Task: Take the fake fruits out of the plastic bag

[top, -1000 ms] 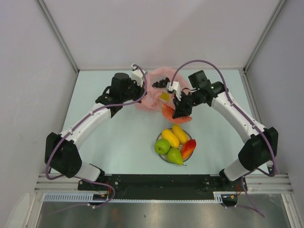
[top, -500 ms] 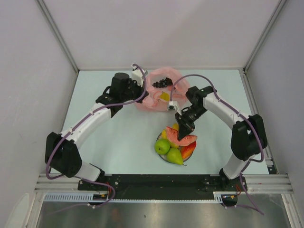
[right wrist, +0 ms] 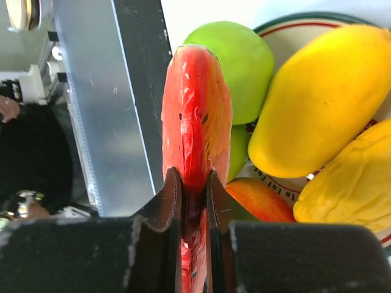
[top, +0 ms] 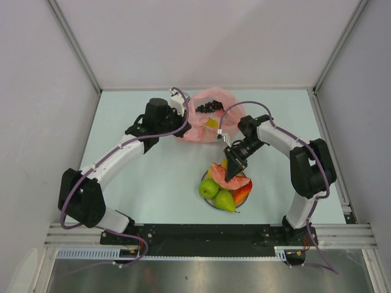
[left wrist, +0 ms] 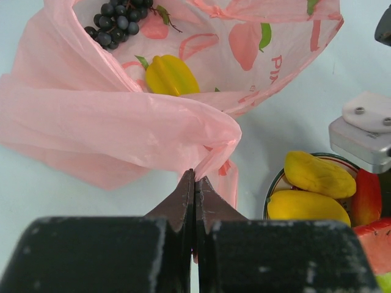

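The pink plastic bag lies at the back of the table, its mouth open. Inside it I see a dark grape bunch and a yellow fruit. My left gripper is shut on a gathered fold of the bag. My right gripper is shut on the red watermelon slice, held on edge just above the fruits on the plate. In the top view the slice hangs over the plate's middle. Under it sit a green apple, a green pear, two yellow mangoes and a red-orange fruit.
The round white plate stands in front of the bag, between the two arms. White walls close in the table on three sides. A metal rail runs along the near edge by the arm bases.
My right gripper has carried the watermelon slice from beside the bag forward to above the plate. The left gripper has kept its hold on the bag and hardly moved.
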Available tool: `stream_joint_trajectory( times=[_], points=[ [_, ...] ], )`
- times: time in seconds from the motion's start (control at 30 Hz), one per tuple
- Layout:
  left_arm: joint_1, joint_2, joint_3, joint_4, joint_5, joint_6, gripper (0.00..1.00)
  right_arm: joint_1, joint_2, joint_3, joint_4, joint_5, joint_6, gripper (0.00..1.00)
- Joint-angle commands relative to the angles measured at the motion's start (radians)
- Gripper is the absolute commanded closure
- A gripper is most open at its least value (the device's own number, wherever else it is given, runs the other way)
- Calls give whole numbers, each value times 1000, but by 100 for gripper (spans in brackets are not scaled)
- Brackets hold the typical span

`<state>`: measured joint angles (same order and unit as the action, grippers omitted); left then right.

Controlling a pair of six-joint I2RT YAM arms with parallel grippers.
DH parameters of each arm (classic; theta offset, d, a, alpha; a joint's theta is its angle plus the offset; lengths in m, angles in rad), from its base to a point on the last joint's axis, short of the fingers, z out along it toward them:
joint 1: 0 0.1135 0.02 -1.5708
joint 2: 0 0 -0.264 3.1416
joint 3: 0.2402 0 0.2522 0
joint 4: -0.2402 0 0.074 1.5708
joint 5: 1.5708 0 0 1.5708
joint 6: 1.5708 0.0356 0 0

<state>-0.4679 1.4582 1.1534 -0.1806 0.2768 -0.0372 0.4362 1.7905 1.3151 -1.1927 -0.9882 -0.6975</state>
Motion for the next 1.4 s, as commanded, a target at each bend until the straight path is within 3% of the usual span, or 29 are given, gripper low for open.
stream_joint_trajectory(
  times=[0.0, 0.27, 0.53, 0.7, 0.77, 0.87, 1.0, 1.03, 1.07, 1.23, 1.37],
  points=[
    [8, -32, -15, 33, 22, -15, 100, -5, 23, -27, 57, -40, 90, 90],
    [8, -47, -18, 29, 24, -7, 100, -8, 44, -37, 58, -29, 98, 86],
    [9, -67, -29, 32, 24, -3, 100, 30, -17, -80, 182, 146, 231, 85],
    [9, -67, -38, 38, 30, -7, 100, 41, -25, -96, 196, 174, 248, 62],
    [9, -67, -40, 43, 30, -9, 100, 41, -26, -96, 193, 175, 248, 48],
    [8, -62, -38, 43, 35, -12, 100, 41, -32, -96, 194, 174, 251, 36],
    [9, -56, -34, 40, 41, -13, 100, 42, -71, -93, 177, 175, 251, 26],
    [9, -55, -31, 41, 41, -13, 100, 42, -78, -91, 170, 180, 248, 20],
    [8, -53, -27, 38, 41, -13, 100, 41, -88, -86, 159, 186, 247, 0],
    [11, -47, -15, 27, 47, -9, 100, 24, -176, -59, 108, 230, 227, 0],
    [14, -45, -6, 17, 48, -3, 100, -7, -226, 59, 119, 237, 242, 0]
  ],
)
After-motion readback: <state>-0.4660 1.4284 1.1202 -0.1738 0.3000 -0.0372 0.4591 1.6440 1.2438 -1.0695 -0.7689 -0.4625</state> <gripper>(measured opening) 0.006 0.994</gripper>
